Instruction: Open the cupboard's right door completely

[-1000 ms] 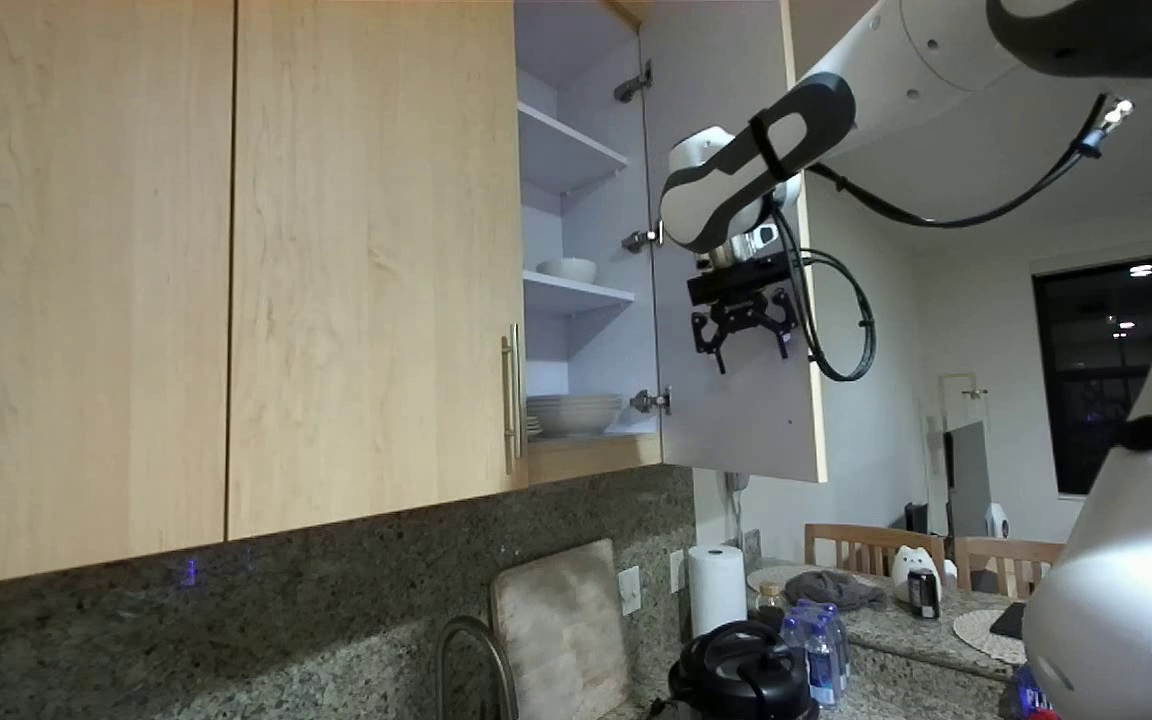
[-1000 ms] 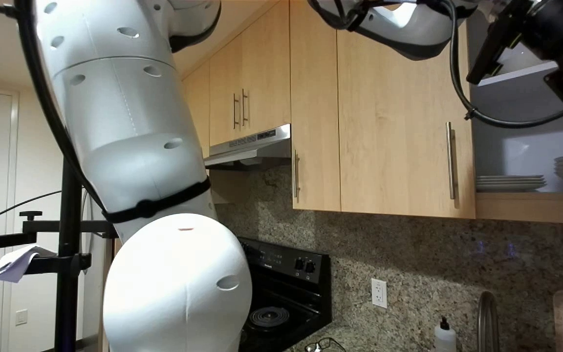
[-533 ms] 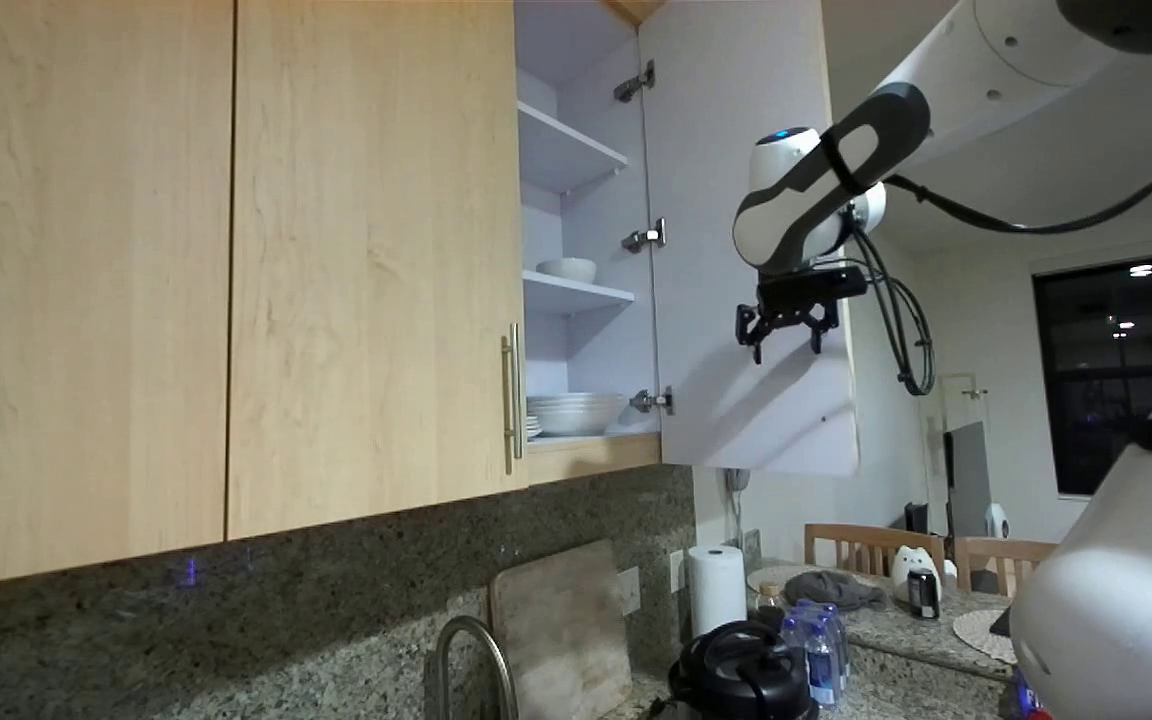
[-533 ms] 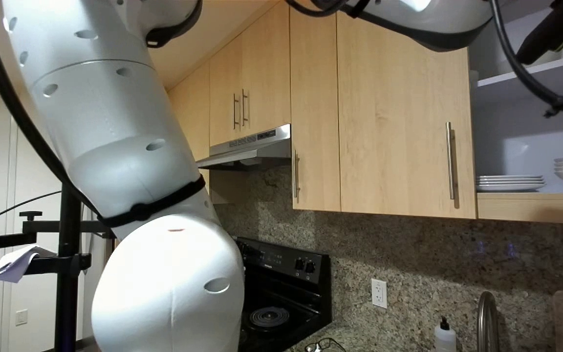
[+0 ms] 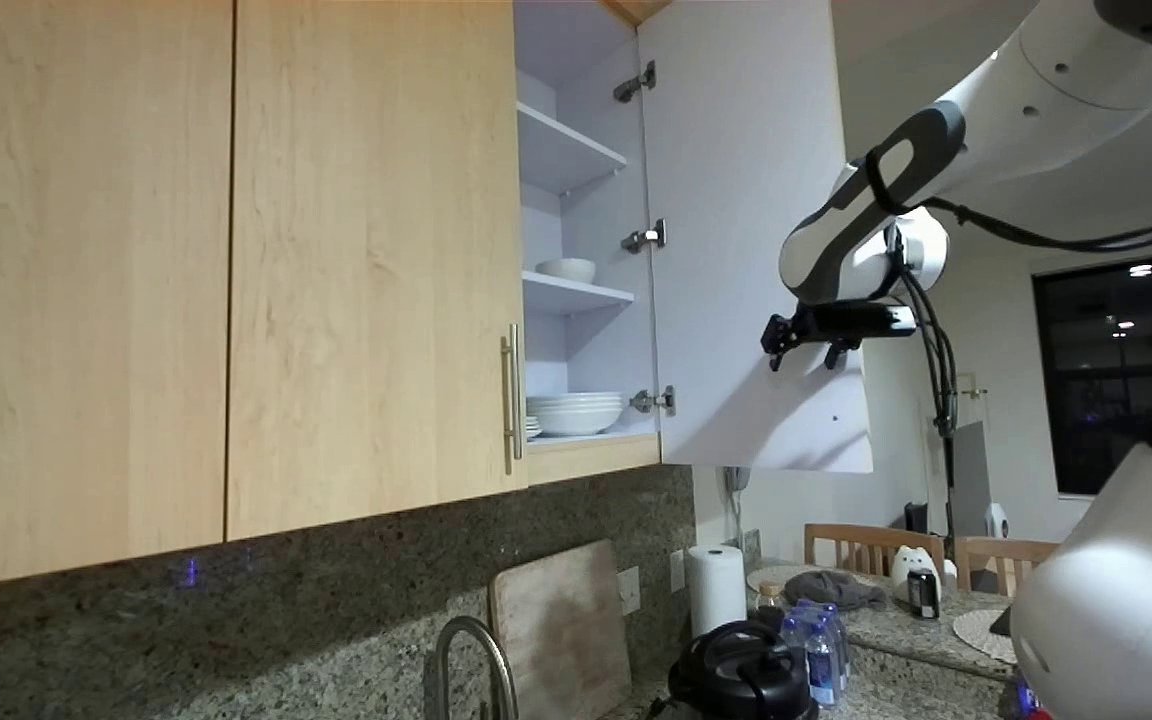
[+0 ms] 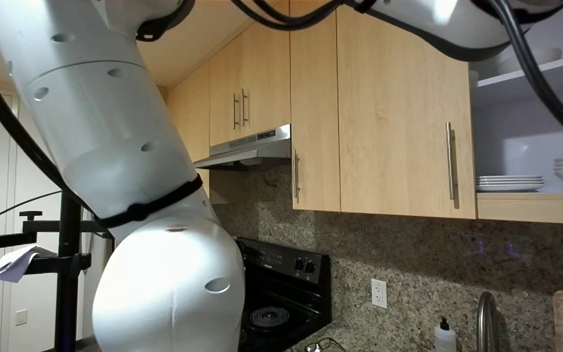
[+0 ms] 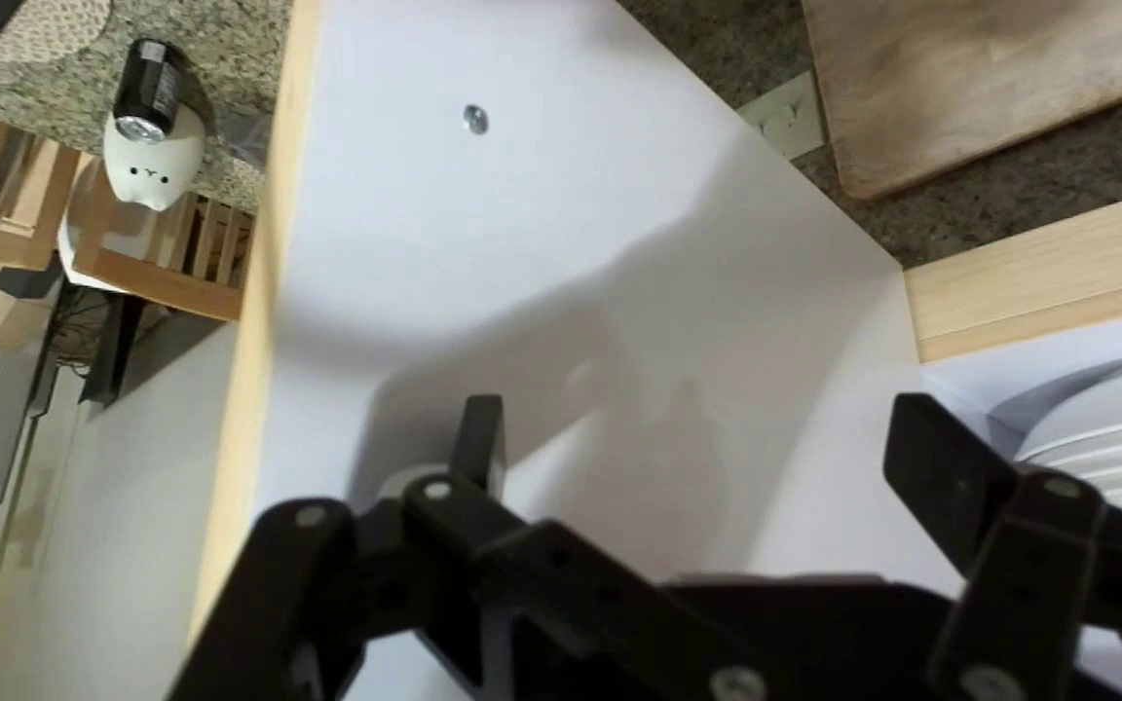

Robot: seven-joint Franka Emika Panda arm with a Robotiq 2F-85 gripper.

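No readable text anywhere tbh, it's all too small or blurry. The black can (image 7: 145,88) on the far-right counter (image 5: 891,632) has a pale label (image 7: 168,92) down its side in the wrist view, but it's just mush. Same for the bluish labels (image 5: 821,670) on the clear bottles (image 5: 823,640) left of it. Over left, the stove's control panel (image 6: 281,260) has a tiny pale mark (image 6: 271,263), and the range hood (image 6: 252,150) above has a dark strip (image 6: 267,135) with smudgy markings.

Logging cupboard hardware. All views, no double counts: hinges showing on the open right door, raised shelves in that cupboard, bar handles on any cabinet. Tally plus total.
Hinges on the right door: 3
Raised white shelves in the cupboard: 2
Silver bar handles: 4
Total: 9
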